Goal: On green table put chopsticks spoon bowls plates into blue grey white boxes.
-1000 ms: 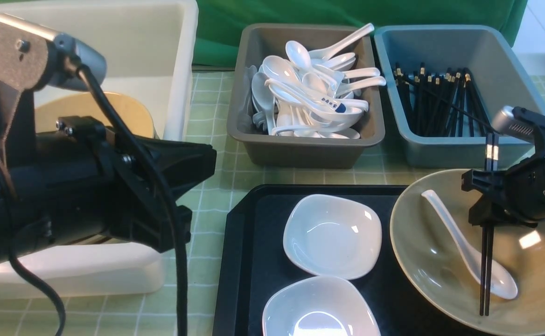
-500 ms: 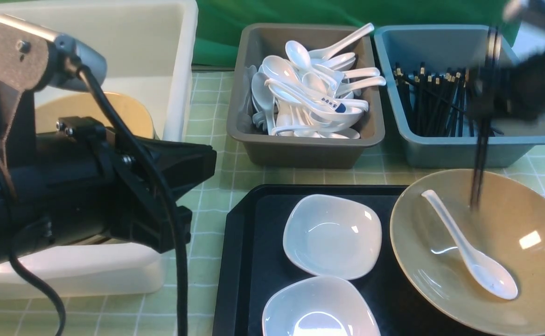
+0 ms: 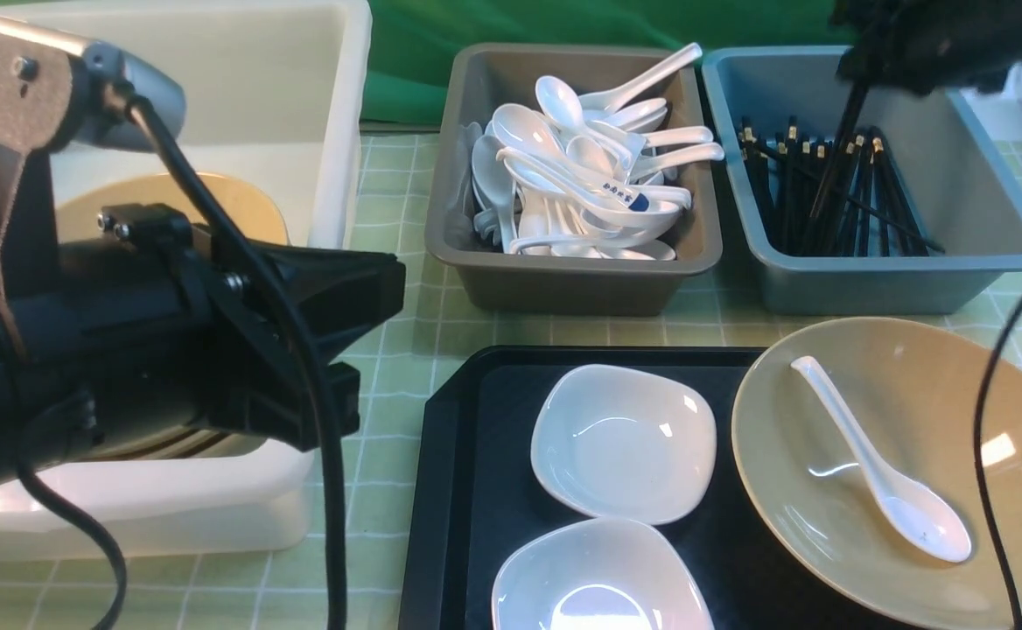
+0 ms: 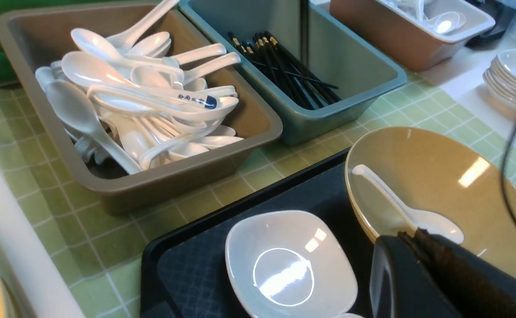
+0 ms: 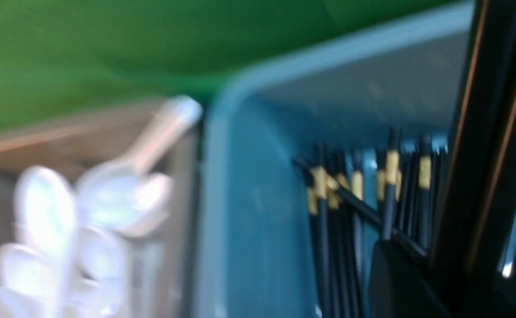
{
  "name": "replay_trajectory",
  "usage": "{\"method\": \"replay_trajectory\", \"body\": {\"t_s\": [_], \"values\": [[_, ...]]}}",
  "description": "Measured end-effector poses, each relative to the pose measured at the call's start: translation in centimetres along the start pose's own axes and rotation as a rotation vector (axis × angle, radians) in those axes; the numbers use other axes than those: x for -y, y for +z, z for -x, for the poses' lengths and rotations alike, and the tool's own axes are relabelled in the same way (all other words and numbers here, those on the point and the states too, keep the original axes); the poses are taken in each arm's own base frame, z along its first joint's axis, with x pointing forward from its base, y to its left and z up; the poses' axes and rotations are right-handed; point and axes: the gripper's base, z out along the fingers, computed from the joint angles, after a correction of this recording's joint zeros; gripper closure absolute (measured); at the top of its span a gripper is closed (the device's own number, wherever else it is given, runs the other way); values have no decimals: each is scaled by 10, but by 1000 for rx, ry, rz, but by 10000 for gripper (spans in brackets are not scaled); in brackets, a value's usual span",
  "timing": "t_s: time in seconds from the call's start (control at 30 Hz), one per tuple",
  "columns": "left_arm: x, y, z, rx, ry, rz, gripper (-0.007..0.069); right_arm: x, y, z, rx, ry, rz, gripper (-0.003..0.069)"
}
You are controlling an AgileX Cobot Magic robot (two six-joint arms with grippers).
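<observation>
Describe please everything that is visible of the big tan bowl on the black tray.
The bowl is wide, shallow and round, glossy tan-olive, ceramic by its look, with bright reflections. It stands upright on the right part of the black tray, and its far rim passes over the tray's far edge. One white spoon lies inside it, handle pointing away, scoop nearer the camera. No gripper touches it. The front view cuts off its near right part.

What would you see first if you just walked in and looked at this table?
The grey box in the middle at the back, heaped with white spoons. Next the big tan bowl at the front right, with one spoon lying in it. Above the blue box, the right hand holds a pair of chopsticks slanting down into it.
</observation>
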Motion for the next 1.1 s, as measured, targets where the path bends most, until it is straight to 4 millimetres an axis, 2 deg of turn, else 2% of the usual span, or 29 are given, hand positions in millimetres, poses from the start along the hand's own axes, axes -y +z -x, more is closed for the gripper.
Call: {"method": "replay_trajectory", "body": {"t_s": [0.07,0.2,0.47,0.57,0.63,0.83,0.87,0.97,1.0,1.07,1.1], "values": [[0,0,-1,-9,-22,-1,627,9,17,-11,-42,10,-17,568],[0,0,-2,-22,-29,-2,627,13,24,-17,-75,-24,-22,535],[0,0,-4,-45,-33,-4,627,-1,-14,4,-11,-125,3,282],[1,0,-5,-51,-33,-5,627,-3,-30,5,2,-154,2,220],[1,0,-5,-52,-33,-5,627,-3,-36,4,0,-163,1,205],[1,0,-6,-70,-33,-7,627,-12,-82,-23,-108,-238,16,183],[1,0,-7,-76,-33,-7,627,-19,-96,-30,-137,-273,30,182],[1,0,-7,-82,-33,-8,627,-35,-124,-57,-216,-384,76,182],[1,0,-8,-87,-33,-8,627,-42,-134,-70,-250,-472,105,182],[1,0,-8,-88,-33,-8,627,-51,-147,-90,-312,-604,157,182],[1,0,-8,-88,-33,-8,627,-52,-148,-92,-327,-629,166,182]]}}
